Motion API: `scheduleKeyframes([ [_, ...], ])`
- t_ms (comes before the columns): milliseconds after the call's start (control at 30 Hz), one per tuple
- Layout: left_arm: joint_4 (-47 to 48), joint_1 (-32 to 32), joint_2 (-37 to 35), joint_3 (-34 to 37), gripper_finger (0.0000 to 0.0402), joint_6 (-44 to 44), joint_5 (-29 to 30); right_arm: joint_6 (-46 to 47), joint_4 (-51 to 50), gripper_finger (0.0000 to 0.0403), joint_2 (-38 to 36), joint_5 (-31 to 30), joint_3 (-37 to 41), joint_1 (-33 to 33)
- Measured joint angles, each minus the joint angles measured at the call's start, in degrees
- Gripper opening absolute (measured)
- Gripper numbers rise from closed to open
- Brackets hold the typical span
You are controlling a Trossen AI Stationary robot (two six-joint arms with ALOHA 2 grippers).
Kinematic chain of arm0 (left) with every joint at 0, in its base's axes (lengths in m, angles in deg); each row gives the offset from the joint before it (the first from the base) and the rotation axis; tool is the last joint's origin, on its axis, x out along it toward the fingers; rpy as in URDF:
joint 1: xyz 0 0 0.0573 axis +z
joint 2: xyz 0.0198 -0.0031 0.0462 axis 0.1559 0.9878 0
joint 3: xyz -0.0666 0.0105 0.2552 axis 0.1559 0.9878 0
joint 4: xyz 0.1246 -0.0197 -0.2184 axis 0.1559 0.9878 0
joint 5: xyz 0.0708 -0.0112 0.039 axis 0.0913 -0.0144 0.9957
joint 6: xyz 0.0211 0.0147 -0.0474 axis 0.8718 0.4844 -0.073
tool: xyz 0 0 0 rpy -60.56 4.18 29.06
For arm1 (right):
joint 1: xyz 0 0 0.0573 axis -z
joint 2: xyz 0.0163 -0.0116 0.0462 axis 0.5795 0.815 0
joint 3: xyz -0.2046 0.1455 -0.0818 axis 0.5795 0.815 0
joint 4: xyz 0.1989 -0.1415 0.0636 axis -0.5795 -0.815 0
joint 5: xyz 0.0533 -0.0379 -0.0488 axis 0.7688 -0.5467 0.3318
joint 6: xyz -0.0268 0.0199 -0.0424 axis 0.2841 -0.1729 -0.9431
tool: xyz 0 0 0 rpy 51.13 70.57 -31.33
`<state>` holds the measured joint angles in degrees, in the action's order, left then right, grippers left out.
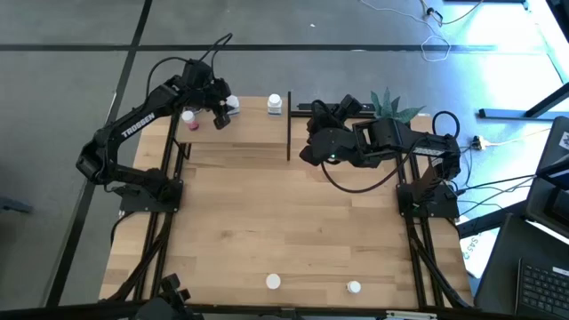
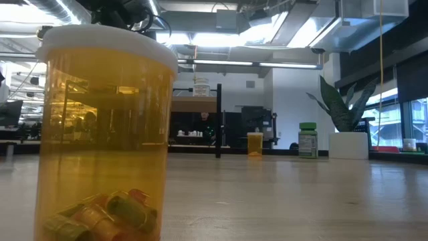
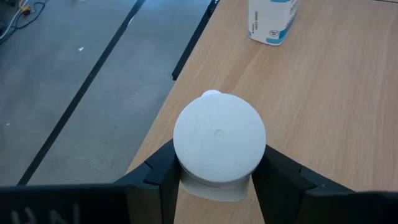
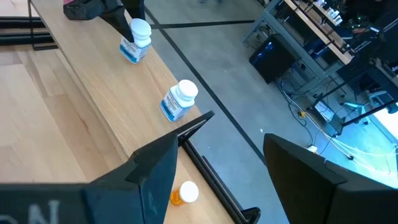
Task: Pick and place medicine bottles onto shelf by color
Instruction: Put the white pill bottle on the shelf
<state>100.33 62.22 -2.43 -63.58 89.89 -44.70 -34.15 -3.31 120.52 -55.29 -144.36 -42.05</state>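
The left gripper clamps a white-capped bottle over the shelf; the right gripper hangs wide, empty, above the shelf edge.

This is a robotics lab set inside a large open office or workshop hall. Two dark arms are clamped to a wooden table that stands on a grey concrete floor marked with dark lines, with loose cables trailing on the floor beyond the table's far edge and a laptop just off its right side. Behind the table, the room shows exposed ceiling ducts, strip lights, rows of desks with equipment, big windows and a tall potted plant.
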Motion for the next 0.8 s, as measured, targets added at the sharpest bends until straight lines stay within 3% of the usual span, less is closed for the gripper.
scheduleKeyframes([
  [267, 0.0, 0.0, 0.0, 0.0, 0.0151, -0.02, 0.0, 0.11, 0.04, 0.024, -0.02, 3.74, 0.0, 0.0],
  [800, 0.0, 0.0, 0.0, 0.0, 0.0151, -0.42, -0.26, 0.07, 0.22, 0.024, -0.02, 28.68, 0.0, 0.0],
])
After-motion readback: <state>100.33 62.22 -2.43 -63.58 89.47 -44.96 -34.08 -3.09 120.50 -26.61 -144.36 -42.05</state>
